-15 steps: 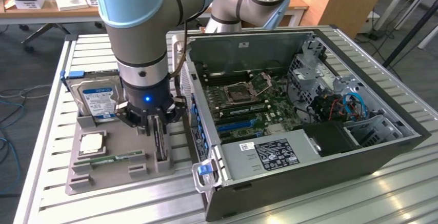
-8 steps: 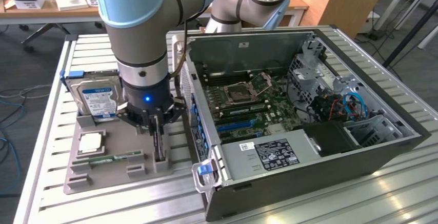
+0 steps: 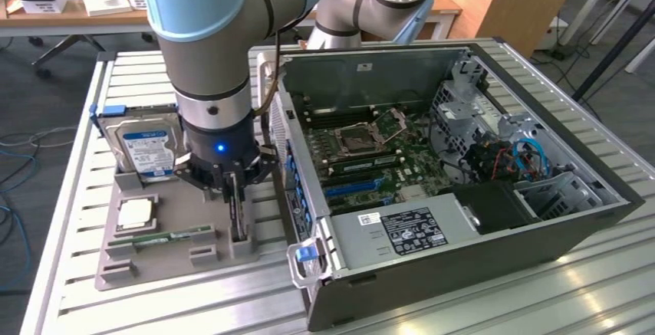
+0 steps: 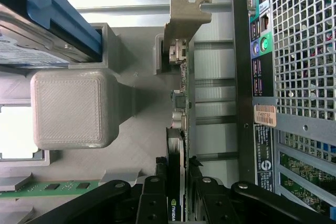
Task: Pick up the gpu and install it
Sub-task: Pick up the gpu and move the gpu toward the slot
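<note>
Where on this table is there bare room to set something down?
Bare slats lie in front of the tray and the case, toward the exterior view's bottom edge, and in a strip along the tray's side at the exterior view's left. It is crowded between tray and case, where the gripper clamps the gpu standing on the tray.

The exterior view looks steeply down from high up over the counter, taking in the grey tray and the open computer case. The wrist view sits close, facing down past the claw along the gpu. Both views share the grey tray, the gpu and the computer case's port side.
</note>
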